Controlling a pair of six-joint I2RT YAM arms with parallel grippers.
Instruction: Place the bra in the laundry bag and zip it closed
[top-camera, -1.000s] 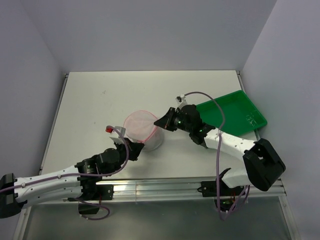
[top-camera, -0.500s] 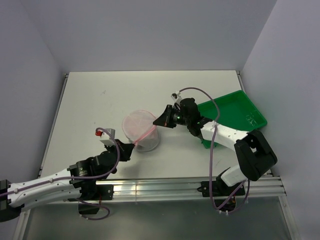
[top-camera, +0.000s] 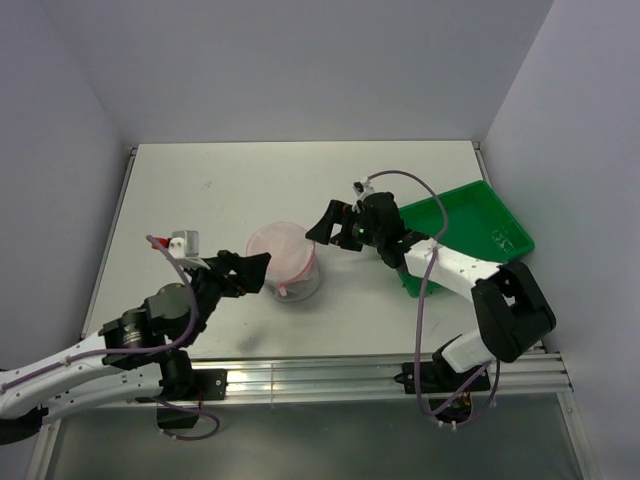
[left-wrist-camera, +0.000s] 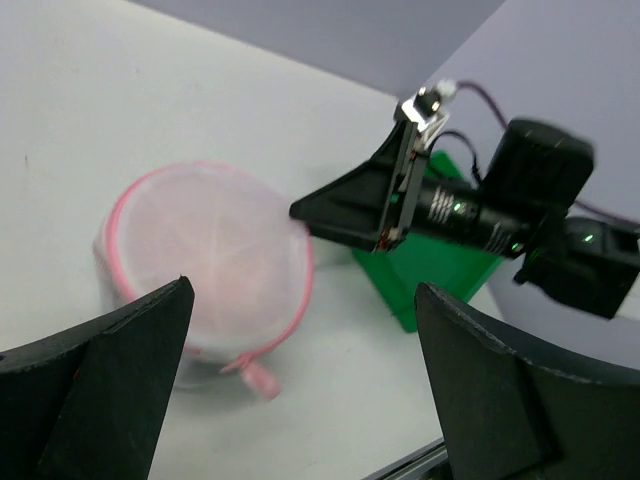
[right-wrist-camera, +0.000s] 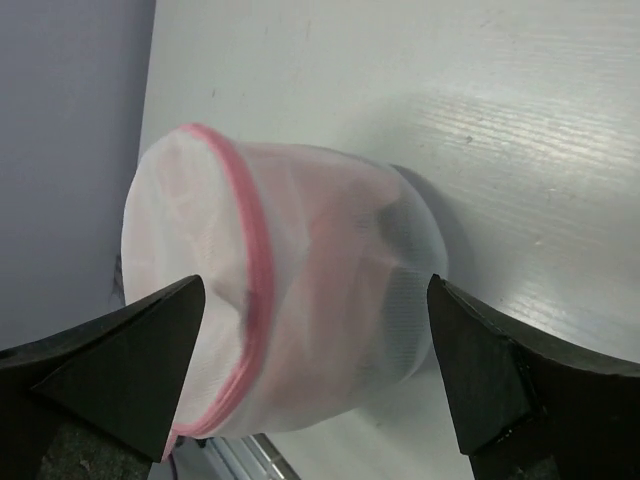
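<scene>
My left end effector (top-camera: 250, 272) is released, its fingers spread wide just short of the laundry bag (top-camera: 285, 262). My right end effector (top-camera: 322, 224) is spread too, just beside the bag's far right side and apart from it. The bag stands on the surface (top-camera: 230, 190) between them, with the bra (right-wrist-camera: 330, 260) showing pink through its mesh. Bare surface runs left and back to the back wall (top-camera: 300, 70). The green tray (top-camera: 470, 225) sits at the right edge.
</scene>
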